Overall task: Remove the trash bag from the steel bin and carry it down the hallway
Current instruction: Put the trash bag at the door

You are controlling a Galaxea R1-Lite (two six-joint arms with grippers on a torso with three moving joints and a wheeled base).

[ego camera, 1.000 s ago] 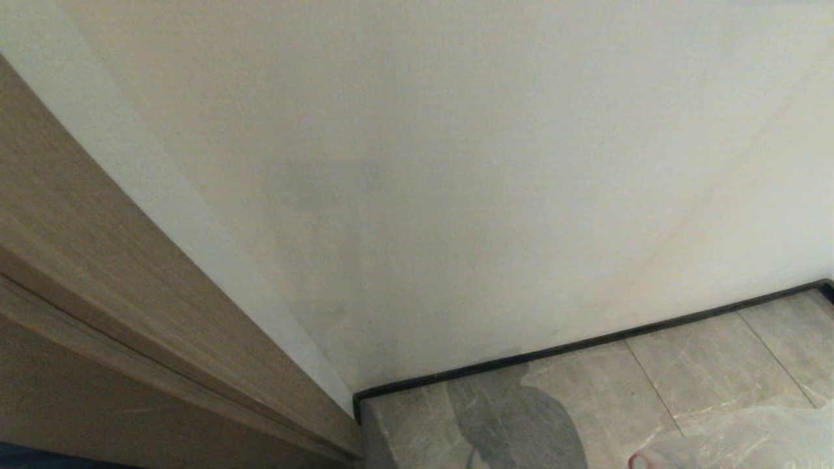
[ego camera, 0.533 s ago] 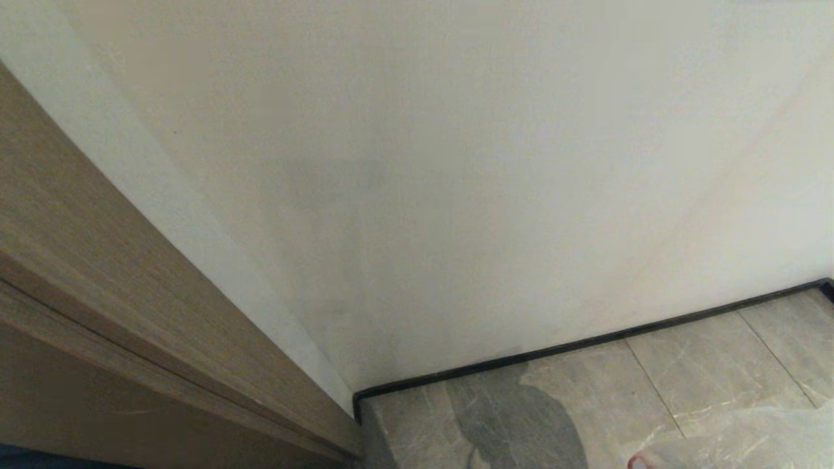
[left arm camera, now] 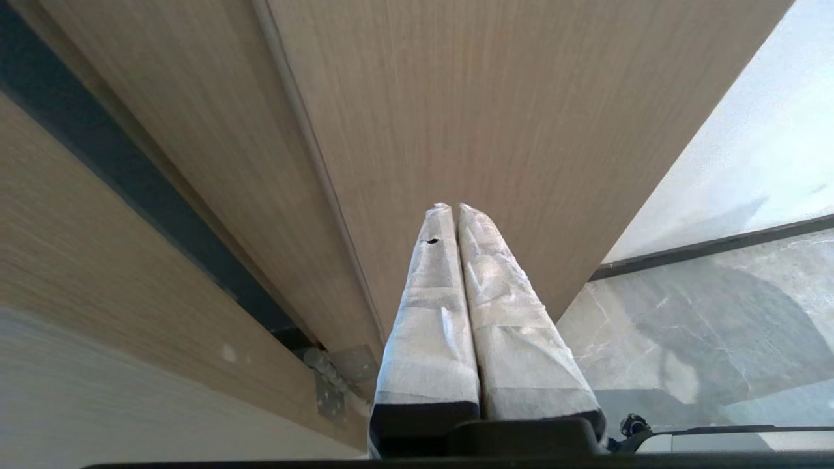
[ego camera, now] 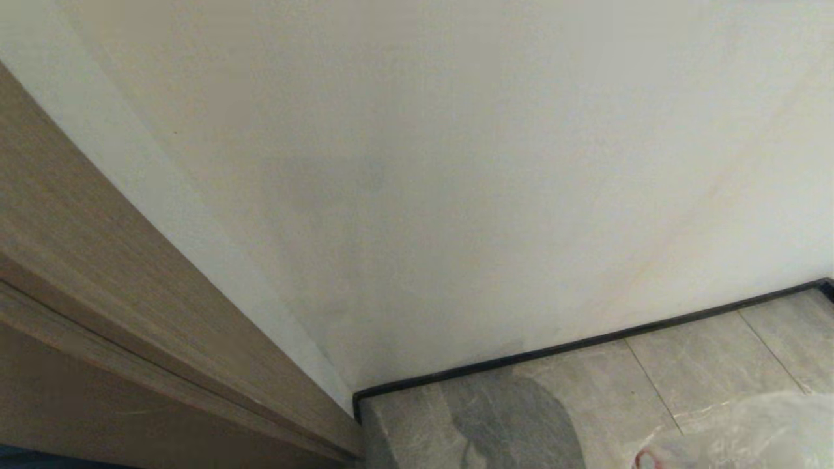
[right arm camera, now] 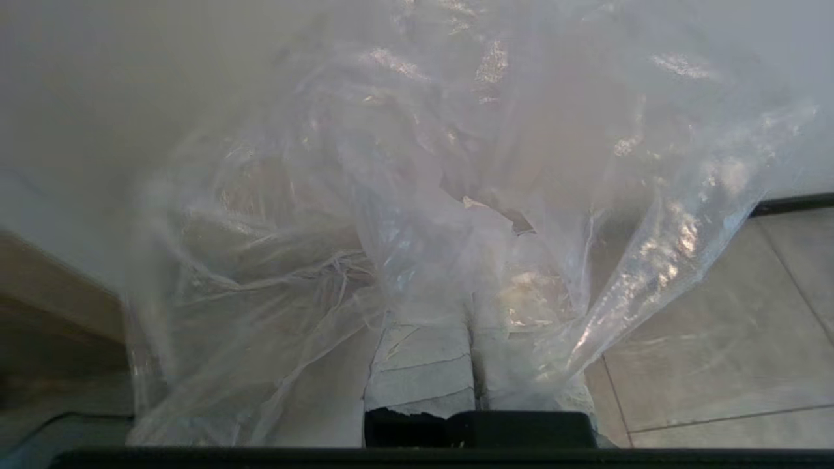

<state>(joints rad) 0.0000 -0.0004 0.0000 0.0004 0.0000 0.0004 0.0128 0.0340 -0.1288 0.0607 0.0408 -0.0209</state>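
Wooden door frame (ego camera: 98, 273): pale brown grain, stepped moulding, runs diagonally down left side to floor corner. Metal hinge plate (left arm camera: 332, 378): grey, fixed low in gap between frame and wooden door panel (left arm camera: 495, 104). Dark shadow patch (ego camera: 515, 423): on floor tiles, just below black baseboard (ego camera: 586, 342). Plain white wall (ego camera: 456, 163) above baseboard.

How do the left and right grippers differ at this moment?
The right gripper is shut on the trash bag, whose clear plastic drapes over it; the left gripper is shut on nothing. The left faces a wooden door frame, the right a white wall. Both have pale wrapped jaws.
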